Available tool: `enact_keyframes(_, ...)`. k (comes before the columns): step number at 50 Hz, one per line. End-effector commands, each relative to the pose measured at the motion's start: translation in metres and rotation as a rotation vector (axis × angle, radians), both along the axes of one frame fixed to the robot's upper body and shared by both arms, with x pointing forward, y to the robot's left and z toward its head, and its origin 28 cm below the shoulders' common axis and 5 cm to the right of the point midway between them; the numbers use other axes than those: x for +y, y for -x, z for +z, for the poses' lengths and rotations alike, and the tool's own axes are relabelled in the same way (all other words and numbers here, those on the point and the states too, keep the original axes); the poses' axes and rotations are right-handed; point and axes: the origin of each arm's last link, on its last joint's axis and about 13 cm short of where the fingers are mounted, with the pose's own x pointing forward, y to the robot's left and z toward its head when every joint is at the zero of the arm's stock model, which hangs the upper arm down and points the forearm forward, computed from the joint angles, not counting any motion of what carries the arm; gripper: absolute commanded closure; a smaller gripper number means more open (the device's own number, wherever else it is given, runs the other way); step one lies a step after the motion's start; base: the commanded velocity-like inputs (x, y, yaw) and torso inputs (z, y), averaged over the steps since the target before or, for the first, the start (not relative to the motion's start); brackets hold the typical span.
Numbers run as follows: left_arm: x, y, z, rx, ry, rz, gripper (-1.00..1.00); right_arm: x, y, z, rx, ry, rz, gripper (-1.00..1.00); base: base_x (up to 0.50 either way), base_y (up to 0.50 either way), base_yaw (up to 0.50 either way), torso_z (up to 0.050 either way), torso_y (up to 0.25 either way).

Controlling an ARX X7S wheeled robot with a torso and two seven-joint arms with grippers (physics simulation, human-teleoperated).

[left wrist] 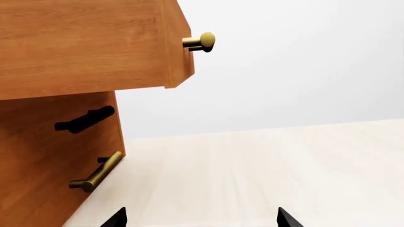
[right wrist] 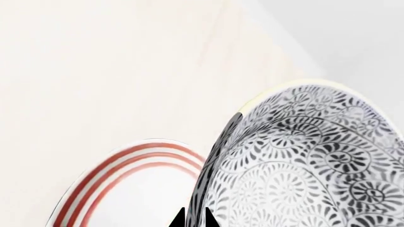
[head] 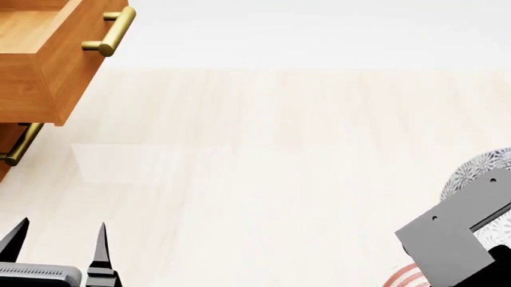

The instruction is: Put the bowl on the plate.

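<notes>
The bowl (right wrist: 303, 165), white with a dense grey floral pattern, fills much of the right wrist view. My right gripper (right wrist: 194, 218) is shut on its wall, one finger inside and one outside. Beside and beneath the bowl lies the white plate (right wrist: 126, 163) with red rings round its rim. Whether the bowl touches the plate I cannot tell. In the head view the bowl (head: 479, 170) and a strip of the plate (head: 407, 278) show at the lower right, mostly hidden by my right arm (head: 447, 239). My left gripper (head: 60, 239) stands open and empty at the lower left.
A wooden cabinet (head: 40, 66) stands at the far left with its top drawer pulled out, its brass handle (head: 112, 33) sticking out over the pale wooden tabletop (head: 264, 155). In the left wrist view my left gripper (left wrist: 203, 218) faces the cabinet's side (left wrist: 75, 42).
</notes>
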Motion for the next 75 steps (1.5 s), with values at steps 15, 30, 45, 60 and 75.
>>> enact_keyframes(15, -0.001, -0.001, -0.001, 0.0, -0.002, -0.003, -1.0, -0.008, 0.0, -0.017, 0.002, -0.05, -0.037, 1.0, 0.0, 0.0, 0.0, 0.0, 0.001)
enact_keyframes(30, -0.001, 0.0, 0.0, -0.002, 0.0, -0.005, -1.0, -0.009, 0.001, -0.03, 0.01, -0.103, -0.039, 1.0, 0.0, 0.0, 0.0, 0.0, 0.0)
enact_keyframes(45, -0.001, 0.0, 0.0, -0.001, 0.001, -0.003, -1.0, -0.008, -0.008, -0.031, 0.012, -0.114, -0.03, 1.0, 0.0, 0.0, 0.0, 0.0, 0.001)
enact_keyframes(60, -0.001, 0.001, 0.0, -0.002, 0.001, -0.004, -1.0, -0.013, -0.01, -0.042, 0.032, -0.144, -0.048, 1.0, 0.0, 0.0, 0.0, 0.0, 0.0)
enact_keyframes(75, -0.001, 0.0, 0.001, -0.003, 0.0, -0.007, -1.0, -0.016, -0.014, -0.06, 0.067, -0.185, -0.064, 1.0, 0.0, 0.0, 0.0, 0.001, 0.001)
